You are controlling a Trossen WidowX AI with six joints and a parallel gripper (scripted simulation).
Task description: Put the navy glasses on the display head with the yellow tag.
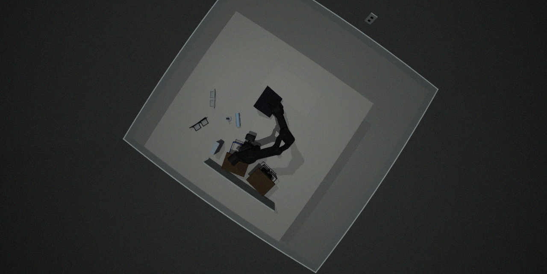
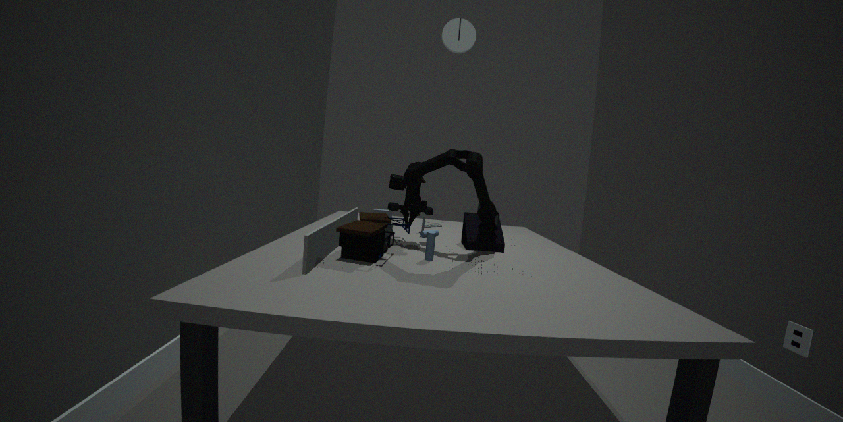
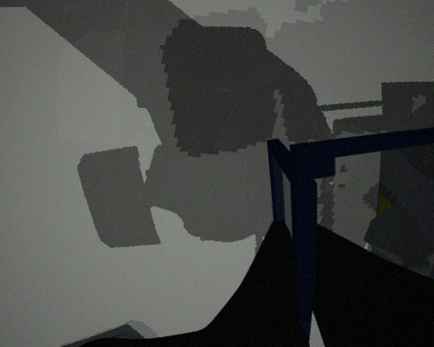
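My gripper (image 2: 407, 231) (image 3: 288, 230) is shut on the navy glasses (image 1: 236, 142) (image 3: 304, 202), above the table in front of the head with the yellow tag. The arm hides the fingertips in the top view. The glasses' temples point toward that display head (image 1: 239, 170) (image 2: 371, 216) (image 3: 410, 241), and one temple reaches its near edge in the top view. The front frame stands off from the face. The yellow tag (image 3: 384, 204) shows at the right of the wrist view. Nose and ears cannot be made out.
The other head (image 1: 261, 182) (image 2: 361, 244) stands beside it, with a dark frame (image 1: 272, 175) at its front. A long upright panel (image 1: 244, 187) (image 2: 321, 241) runs behind both heads. Black glasses (image 1: 200, 123), pale glasses (image 1: 212, 98), a light blue cylinder (image 1: 237, 119) and a small pale block (image 1: 215, 148) lie or stand to one side.
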